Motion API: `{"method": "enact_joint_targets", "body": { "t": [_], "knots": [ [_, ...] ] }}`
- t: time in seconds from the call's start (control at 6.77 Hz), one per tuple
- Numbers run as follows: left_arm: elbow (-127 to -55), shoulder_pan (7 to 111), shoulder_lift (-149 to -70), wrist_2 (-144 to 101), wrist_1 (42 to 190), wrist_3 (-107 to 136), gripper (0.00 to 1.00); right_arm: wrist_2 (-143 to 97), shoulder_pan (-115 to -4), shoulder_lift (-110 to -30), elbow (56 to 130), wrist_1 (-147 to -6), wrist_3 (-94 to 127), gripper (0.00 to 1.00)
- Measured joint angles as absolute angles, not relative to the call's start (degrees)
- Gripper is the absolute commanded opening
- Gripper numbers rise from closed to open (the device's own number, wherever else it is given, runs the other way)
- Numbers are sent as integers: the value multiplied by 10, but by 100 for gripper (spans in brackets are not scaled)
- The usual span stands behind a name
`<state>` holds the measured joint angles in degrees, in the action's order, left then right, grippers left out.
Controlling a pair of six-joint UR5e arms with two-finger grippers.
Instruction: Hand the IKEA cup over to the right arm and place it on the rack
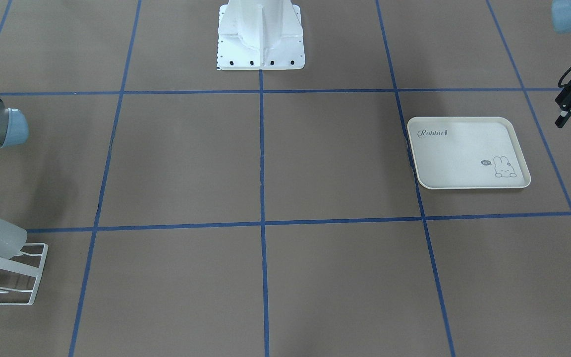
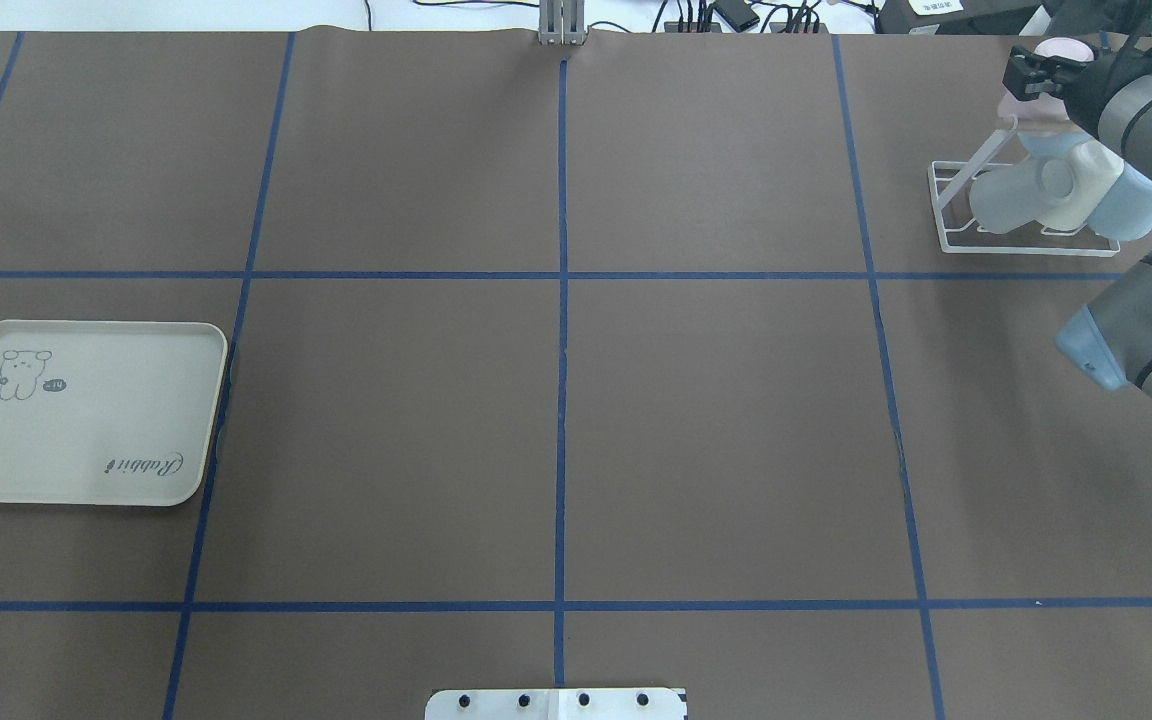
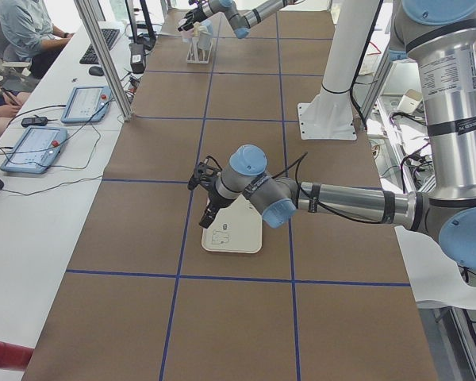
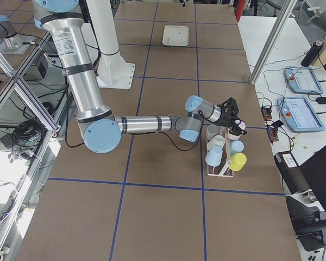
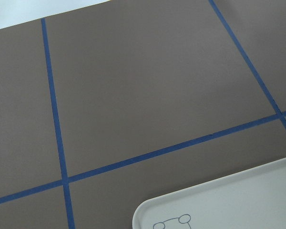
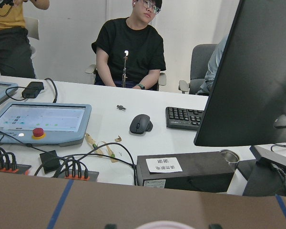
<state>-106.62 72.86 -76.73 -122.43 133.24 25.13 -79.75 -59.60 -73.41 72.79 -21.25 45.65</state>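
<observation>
lets go of a pale pink plastic cup (image 2: 1026,108) with the right tool (image 2: 1031,78), jaws opening from its sides, with the cup's rim just showing at the bottom edge of the right wrist view. has it at the operators' end of the small white wire-frame drying rack (image 2: 944,205); cannot tell whether cup and wire touch. reaches there with the silver-grey jointed right arm (image 4: 146,123), stretched low over the brown paper-covered bench (image 2: 716,430) towards its far right corner.

carries on that rack a cream cup (image 4: 214,142), light-blue cups (image 4: 213,157) and a yellow cup (image 4: 238,161), all tipped on the slanted prongs.

hangs the black left tool (image 3: 201,198) with fingers spread wide over the bench, near the edge of the cream rectangular rabbit-print tray (image 2: 86,410). shows that tray flat on the left half of the bench, well apart from the rack, with a printed rabbit and the word "rabbit" on its floor.

looks from the right wrist past the bench edge at a seated person in a black t-shirt (image 6: 128,47) behind a white desk.
</observation>
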Motion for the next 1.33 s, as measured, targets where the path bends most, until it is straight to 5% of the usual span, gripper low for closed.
{"method": "enact_joint_targets", "body": {
  "t": [0.59, 1.33],
  "knots": [
    [-1064, 729, -771, -1224, 1332, 251, 100, -874, -626, -723, 747, -248, 448, 100],
    [-1084, 745, -781, -1224, 1261, 202, 100, -1299, -844, -716, 862, -642, 249, 100]
  ]
}}
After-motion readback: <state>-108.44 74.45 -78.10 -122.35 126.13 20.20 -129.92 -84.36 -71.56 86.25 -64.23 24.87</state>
